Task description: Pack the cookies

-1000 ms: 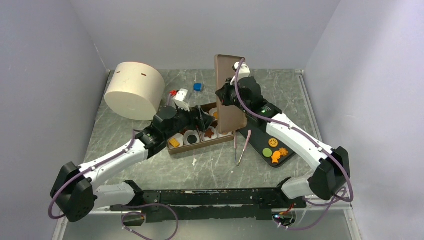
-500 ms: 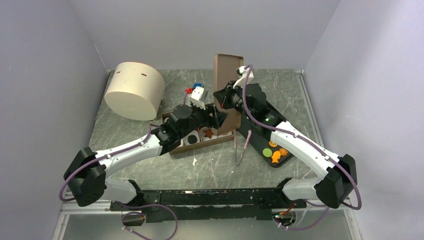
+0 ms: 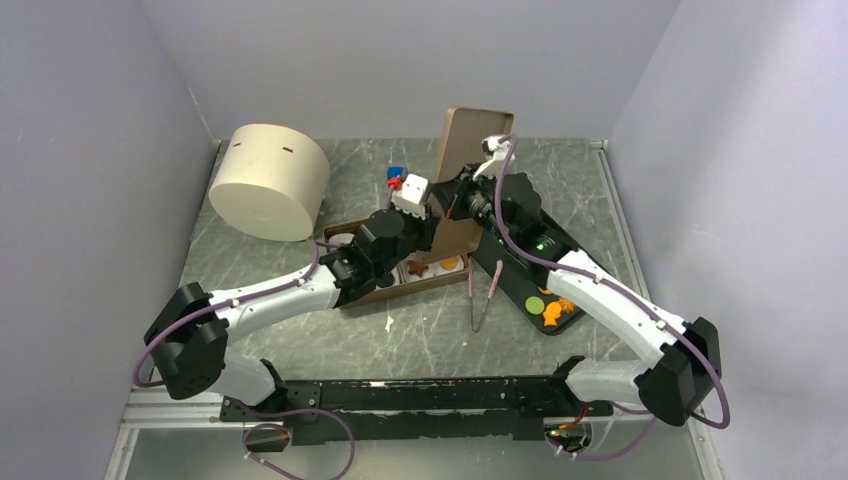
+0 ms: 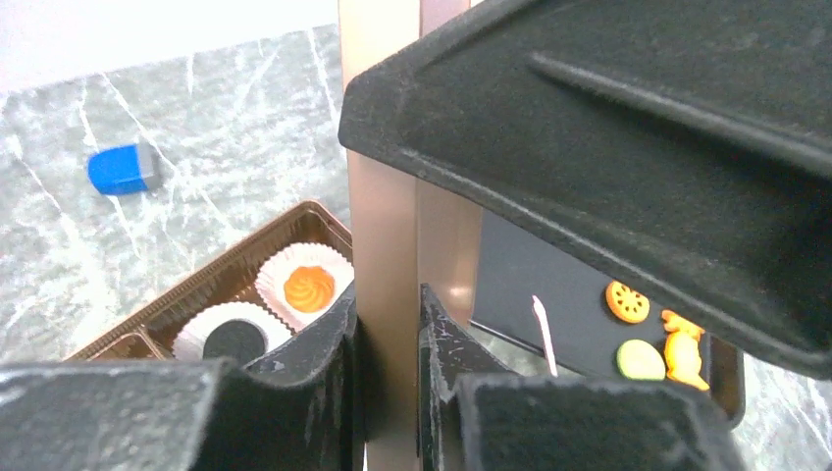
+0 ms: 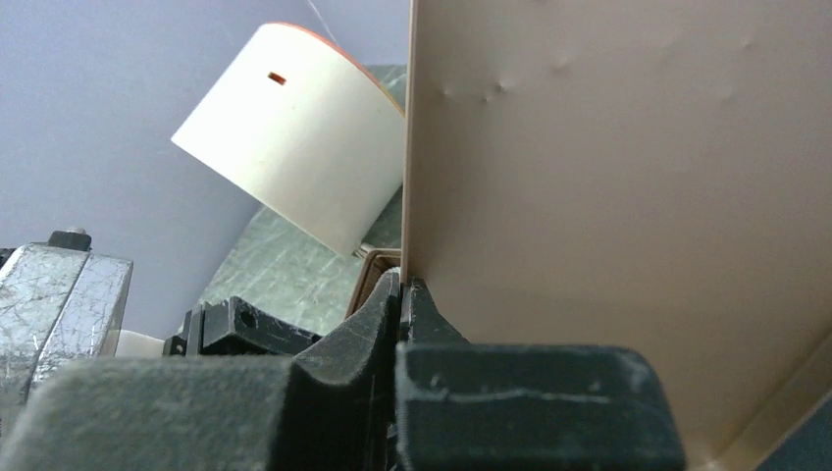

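A tan box lid (image 3: 472,150) stands upright over the brown cookie box (image 3: 432,283). My right gripper (image 3: 455,203) is shut on the lid's edge (image 5: 608,196), with the jaws pressed together at the rim (image 5: 402,282). My left gripper (image 4: 388,316) is shut on the same lid (image 4: 383,186), one finger on each side of its thin edge. In the box, white cups hold an orange swirl cookie (image 4: 309,288) and a black round one (image 4: 234,340). A brown star (image 3: 417,268) also lies there. Loose cookies, an orange round (image 4: 626,301), a green one (image 4: 641,360) and a fish (image 4: 681,343), lie on the black tray (image 3: 520,275).
A large cream cylinder (image 3: 270,180) stands at the back left. A small blue block (image 4: 123,169) lies behind the box. Pink tweezers (image 3: 487,295) lie between box and tray. The right arm's black body (image 4: 638,147) hangs close over my left gripper.
My left gripper has swung right from over the box to the lid and closed on its edge. The lid has turned a little with the right gripper.
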`<state>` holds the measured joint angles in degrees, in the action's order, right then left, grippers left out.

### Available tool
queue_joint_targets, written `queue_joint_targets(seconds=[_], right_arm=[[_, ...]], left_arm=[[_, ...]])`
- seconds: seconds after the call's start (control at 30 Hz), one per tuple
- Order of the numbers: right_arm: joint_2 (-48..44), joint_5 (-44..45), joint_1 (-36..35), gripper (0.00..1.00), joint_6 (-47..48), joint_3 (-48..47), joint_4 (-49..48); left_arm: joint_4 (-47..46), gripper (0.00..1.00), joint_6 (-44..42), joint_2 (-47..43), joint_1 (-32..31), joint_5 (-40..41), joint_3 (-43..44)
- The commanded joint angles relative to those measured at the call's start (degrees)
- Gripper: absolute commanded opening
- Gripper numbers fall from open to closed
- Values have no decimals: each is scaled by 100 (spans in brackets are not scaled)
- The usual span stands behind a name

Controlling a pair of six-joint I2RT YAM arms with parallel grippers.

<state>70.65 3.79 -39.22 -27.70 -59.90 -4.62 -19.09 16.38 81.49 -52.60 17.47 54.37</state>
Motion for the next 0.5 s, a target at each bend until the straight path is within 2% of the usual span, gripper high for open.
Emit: queue_joint_targets(seconds=[0.0,0.03,0.13,0.23,0.33,0.4,0.47], right_arm=[[-323,-161,-38,0,19,2,-824],[-355,-200,-36,0,23,16,-848],[-527,-260,-33,7,30,56,-902],[-725,-289,-32,24,88,45,-841],[-944,-177,-24,45,211,10,-633],[-1087,-69,-30,55,263,-8,-479],[-1222,0,-24,62,301,8,-363]], left_arm=[[71,10,-730,-198,-121,355,401],[193,7,-822,-208,-124,410,484],[555,5,-1158,-251,-143,623,754],[817,5,-1740,-356,-163,920,1002],[852,5,-2410,-513,-172,1364,1068],[742,5,-2865,-625,-168,1674,1016],[585,5,-3300,-740,-168,1970,922]])
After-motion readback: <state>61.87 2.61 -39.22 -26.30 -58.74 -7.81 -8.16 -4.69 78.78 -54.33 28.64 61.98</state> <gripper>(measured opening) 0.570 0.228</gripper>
